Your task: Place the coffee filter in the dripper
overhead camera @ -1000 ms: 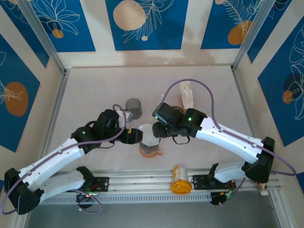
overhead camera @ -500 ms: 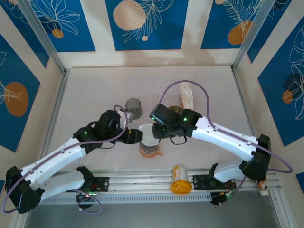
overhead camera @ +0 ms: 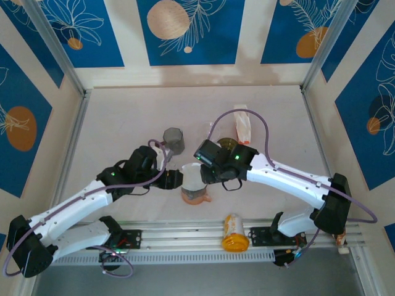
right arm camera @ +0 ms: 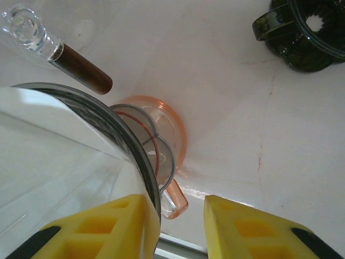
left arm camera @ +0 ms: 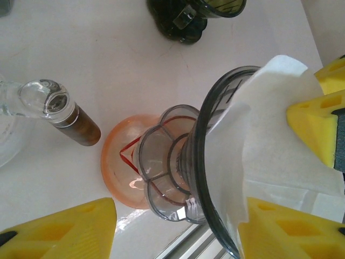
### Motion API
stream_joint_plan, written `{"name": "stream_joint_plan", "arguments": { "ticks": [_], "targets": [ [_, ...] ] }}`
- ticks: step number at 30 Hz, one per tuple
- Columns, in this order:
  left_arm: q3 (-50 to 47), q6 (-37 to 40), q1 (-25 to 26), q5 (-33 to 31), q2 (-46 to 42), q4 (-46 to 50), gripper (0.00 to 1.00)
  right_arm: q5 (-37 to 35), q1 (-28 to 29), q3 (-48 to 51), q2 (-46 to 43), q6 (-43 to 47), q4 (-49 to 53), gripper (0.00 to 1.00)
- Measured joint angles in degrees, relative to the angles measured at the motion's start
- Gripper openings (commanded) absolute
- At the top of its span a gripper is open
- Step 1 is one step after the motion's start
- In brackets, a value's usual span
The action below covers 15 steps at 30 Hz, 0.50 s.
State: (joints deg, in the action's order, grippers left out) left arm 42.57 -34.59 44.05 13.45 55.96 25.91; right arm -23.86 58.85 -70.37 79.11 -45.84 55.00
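The white coffee filter sat inside the clear grey dripper, which stood on an orange cup. The right gripper straddled the rim with its jaws apart. The left gripper was partly open around the dripper.

A robotics lab test cell is indicated. The table is walled in along its far, left and right edges by printed blue-and-orange panels held between aluminium posts. Two white robot arms are bolted to a metal rail at the near edge, and purple cables are looped over them. A coffee dripper is set out as a test prop.
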Motion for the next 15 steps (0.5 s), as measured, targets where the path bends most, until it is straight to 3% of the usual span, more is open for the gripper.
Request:
{"name": "stream_joint_plan", "arguments": {
  "ticks": [3,10,15],
  "targets": [
    [-0.2,0.0,0.0,0.0,0.0,0.0,0.63,-0.1,0.0,0.0,0.2,-0.5,0.0,0.44],
    [-0.2,0.0,0.0,-0.2,0.0,0.0,0.64,-1.0,0.5,-0.9,-0.2,0.7,-0.4,0.75],
    [-0.2,0.0,0.0,-0.2,0.0,-0.2,0.64,-0.8,0.7,-5.0,2.7,2.1,-0.4,0.75]
  ]
}}
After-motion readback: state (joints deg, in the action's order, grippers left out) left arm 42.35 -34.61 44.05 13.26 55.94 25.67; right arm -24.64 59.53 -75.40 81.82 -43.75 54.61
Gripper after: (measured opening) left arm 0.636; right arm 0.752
